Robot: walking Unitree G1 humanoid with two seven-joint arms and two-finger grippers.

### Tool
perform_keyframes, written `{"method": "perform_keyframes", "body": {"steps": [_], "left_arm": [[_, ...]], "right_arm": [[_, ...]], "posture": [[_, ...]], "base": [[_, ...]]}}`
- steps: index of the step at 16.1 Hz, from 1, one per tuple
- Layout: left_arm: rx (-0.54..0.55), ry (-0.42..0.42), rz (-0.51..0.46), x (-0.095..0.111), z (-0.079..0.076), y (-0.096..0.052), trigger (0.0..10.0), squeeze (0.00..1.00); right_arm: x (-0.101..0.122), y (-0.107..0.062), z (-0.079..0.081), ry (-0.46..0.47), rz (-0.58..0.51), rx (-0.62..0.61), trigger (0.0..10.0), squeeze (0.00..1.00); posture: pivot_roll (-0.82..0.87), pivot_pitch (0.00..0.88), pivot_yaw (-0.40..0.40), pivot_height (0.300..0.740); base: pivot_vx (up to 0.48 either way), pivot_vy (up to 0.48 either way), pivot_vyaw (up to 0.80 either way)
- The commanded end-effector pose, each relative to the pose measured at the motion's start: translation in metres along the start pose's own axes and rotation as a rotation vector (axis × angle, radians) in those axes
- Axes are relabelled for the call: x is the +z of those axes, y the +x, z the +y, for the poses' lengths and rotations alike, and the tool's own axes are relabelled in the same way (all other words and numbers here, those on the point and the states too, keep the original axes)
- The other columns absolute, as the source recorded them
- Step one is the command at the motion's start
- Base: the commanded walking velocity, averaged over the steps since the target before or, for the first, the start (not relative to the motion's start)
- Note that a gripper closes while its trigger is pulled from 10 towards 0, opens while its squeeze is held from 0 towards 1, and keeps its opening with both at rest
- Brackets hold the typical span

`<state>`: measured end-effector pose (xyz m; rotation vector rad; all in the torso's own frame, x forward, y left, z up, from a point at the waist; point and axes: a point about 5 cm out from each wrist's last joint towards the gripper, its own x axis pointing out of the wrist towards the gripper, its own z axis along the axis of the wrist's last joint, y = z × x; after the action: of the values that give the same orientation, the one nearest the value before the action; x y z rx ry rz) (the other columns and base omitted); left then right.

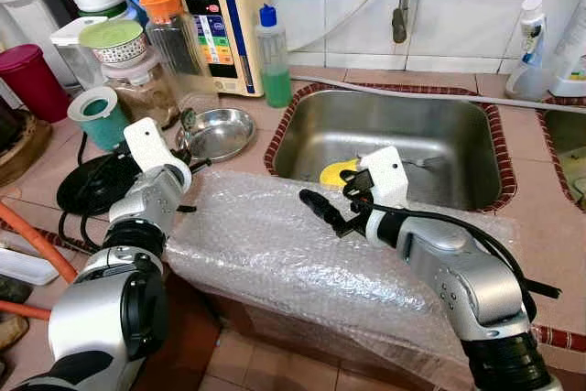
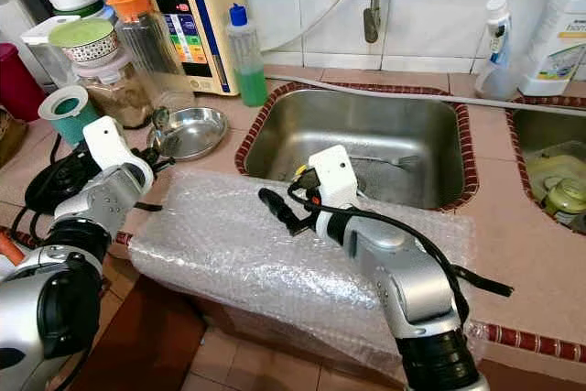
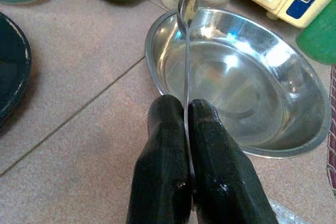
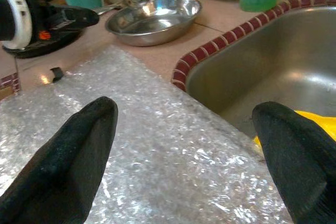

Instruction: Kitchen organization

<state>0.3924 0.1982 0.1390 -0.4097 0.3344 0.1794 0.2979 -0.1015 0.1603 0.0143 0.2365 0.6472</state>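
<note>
On the counter (image 1: pixel 275 121), left gripper (image 3: pixel 186 114) jaws clamp spoon (image 3: pixel 187 35) handle.

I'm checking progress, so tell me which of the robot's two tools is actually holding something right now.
The left tool: its fingers pinch a metal spoon at the steel bowl. The right tool is open above the bubble wrap.

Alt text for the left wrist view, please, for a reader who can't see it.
The left gripper is shut on a thin metal spoon, whose bowl end reaches over the rim of a shallow steel bowl on the tiled pink counter. A green bottle stands behind the bowl.
</note>
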Motion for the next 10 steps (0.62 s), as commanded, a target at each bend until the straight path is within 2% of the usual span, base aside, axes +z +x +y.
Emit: {"method": "perform_keyframes", "body": {"steps": [1,3,7,10], "left_arm": [[0.016,0.019,-0.066,0.017,0.003,-0.001,0.0,0.00],[0.020,0.044,-0.118,0.024,0.001,-0.002,0.0,0.00],[0.015,0.054,-0.120,0.023,0.000,-0.002,0.0,0.00],[-0.009,0.057,-0.190,0.034,-0.006,-0.005,0.0,0.00]], "right_arm": [[0.005,0.003,0.000,-0.010,-0.020,-0.002,10.0,0.00],[0.008,0.003,-0.002,-0.015,-0.028,-0.012,10.0,0.00],[0.010,0.005,-0.003,-0.016,-0.038,-0.021,10.0,0.00],[0.010,0.007,-0.006,-0.005,-0.042,-0.028,10.0,0.00]], "posture": [[-0.03,0.000,0.170,0.740],[-0.03,0.000,0.169,0.740],[-0.01,0.000,0.172,0.740],[0.02,0.000,0.153,0.740]], "base": [[0.000,0.000,0.00],[0.000,0.000,0.00],[0.000,0.000,0.00],[0.000,0.000,0.00]]}}
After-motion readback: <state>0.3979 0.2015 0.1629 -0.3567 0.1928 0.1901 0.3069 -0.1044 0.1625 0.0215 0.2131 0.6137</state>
